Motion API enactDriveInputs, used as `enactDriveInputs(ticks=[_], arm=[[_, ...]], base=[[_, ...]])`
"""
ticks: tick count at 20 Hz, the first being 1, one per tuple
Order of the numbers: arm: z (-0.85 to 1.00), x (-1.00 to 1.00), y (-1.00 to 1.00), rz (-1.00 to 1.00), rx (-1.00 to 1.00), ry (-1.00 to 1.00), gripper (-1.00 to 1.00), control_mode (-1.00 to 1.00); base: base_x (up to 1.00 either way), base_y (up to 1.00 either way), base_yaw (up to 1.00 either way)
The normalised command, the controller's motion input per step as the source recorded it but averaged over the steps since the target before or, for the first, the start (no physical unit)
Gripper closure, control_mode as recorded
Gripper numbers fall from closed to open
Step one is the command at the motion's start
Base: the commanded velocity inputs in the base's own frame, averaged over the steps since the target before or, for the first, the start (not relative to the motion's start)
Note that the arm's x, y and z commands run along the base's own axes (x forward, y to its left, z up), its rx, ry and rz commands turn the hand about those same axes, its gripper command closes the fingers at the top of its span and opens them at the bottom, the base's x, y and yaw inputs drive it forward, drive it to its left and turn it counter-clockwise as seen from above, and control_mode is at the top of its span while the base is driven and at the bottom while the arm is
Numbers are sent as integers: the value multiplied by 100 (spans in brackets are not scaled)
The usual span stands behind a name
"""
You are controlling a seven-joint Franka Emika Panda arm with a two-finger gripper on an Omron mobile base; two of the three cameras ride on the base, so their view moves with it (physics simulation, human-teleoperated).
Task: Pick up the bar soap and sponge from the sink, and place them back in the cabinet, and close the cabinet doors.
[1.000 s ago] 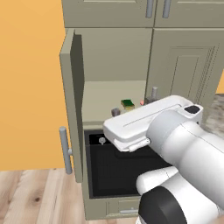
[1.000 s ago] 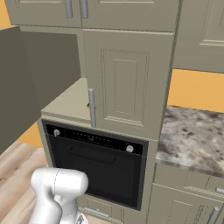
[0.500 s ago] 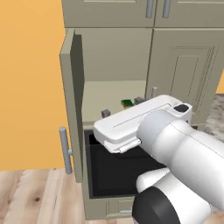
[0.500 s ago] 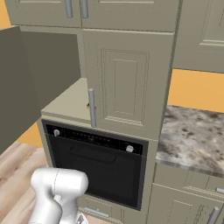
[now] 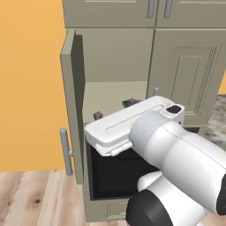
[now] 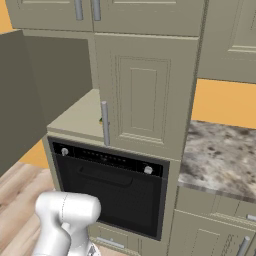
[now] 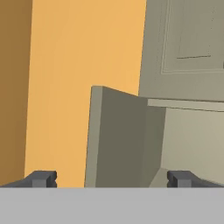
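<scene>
The cabinet (image 5: 110,95) has its left door (image 5: 73,101) swung open and its right door (image 5: 190,75) shut. A bit of the green sponge (image 5: 131,102) shows on the beige shelf, just past my white hand. My gripper (image 5: 126,104) is open and empty, one grey fingertip (image 5: 98,115) on each side of that spot. In the hand view the gripper (image 7: 112,179) looks at the open door's edge (image 7: 118,140) against the orange wall. The right base view shows the closed right door (image 6: 145,90) with its steel handle (image 6: 105,122). The bar soap is hidden, and the sink is out of view.
A black-fronted oven (image 6: 115,185) sits directly under the shelf. Shorter cabinets (image 5: 145,11) hang above. A speckled stone counter (image 6: 220,150) runs to the right. The open door's handle (image 5: 66,150) sticks out over the wood floor (image 5: 31,194) by the orange wall (image 5: 31,79).
My hand has slid left and a little lower in front of the shelf, covering more of the sponge. The jaws stayed open and the doors have not moved.
</scene>
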Motion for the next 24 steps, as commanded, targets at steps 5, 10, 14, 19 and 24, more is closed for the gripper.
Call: enactDriveInputs(ticks=[5,10,14,19,24], arm=[[-6,0,17,1,0,0,-100,-100],[-6,0,13,0,0,0,-100,-100],[-10,0,20,0,0,0,-100,-100],[-8,3,20,0,0,0,-100,-100],[-5,4,9,0,0,0,-100,-100]], base=[[0,0,0],[0,0,0],[0,0,0],[0,0,0],[0,0,0]])
